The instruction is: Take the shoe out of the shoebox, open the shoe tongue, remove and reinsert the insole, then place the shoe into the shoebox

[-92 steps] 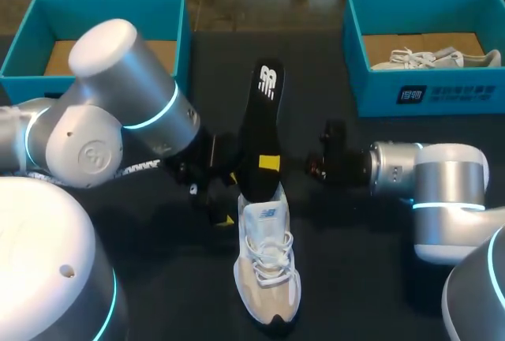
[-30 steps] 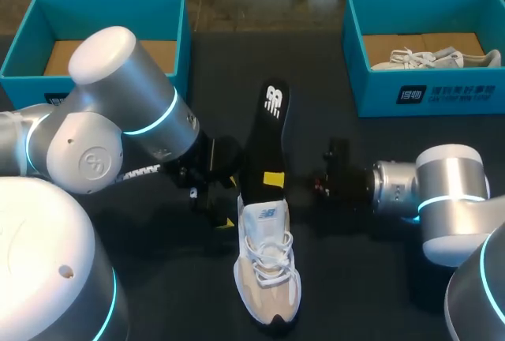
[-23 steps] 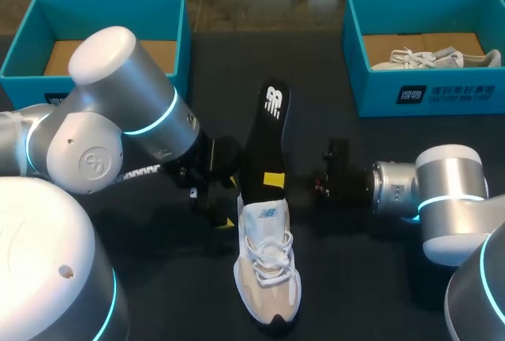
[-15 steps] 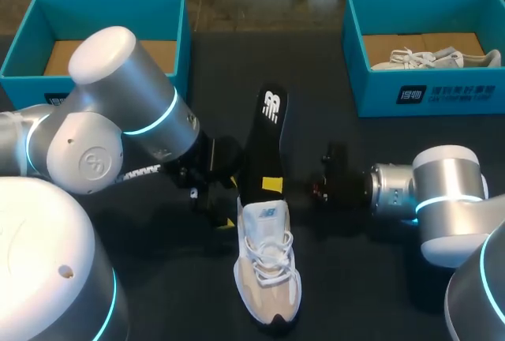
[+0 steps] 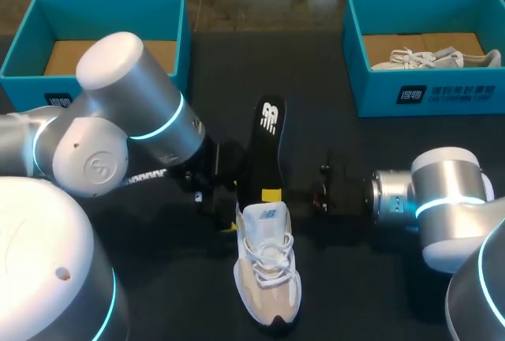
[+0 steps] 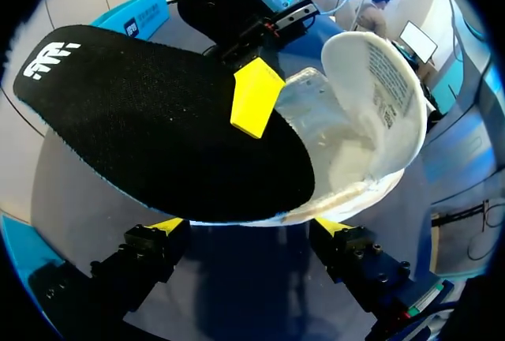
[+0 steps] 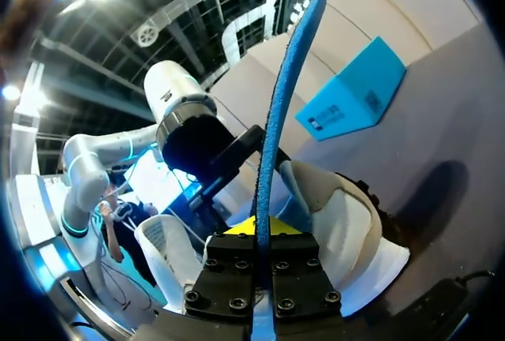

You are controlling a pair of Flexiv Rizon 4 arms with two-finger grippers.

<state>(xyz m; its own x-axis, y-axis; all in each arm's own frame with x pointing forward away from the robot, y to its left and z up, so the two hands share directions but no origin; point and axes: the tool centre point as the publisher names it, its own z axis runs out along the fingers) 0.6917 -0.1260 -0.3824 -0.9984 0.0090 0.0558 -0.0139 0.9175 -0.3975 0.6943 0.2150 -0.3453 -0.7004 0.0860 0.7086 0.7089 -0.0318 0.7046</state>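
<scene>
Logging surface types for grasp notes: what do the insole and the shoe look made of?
The insole: black matte top with a fine fabric grain; thin blue edge, possibly foam. The shoe: beige and white matte upper, probably textile or suede-like; white cord laces.

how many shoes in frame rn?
2. One white-and-beige lace-up sneaker mid-table; one white sneaker inside the right-hand teal cardboard shoebox. The left arm hides part of the left teal shoebox.

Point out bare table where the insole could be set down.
Bare: table between left box and right box, beyond the insole; also between shoe and right arm. Crowded at the heel, where left hand and right hand meet.
</scene>
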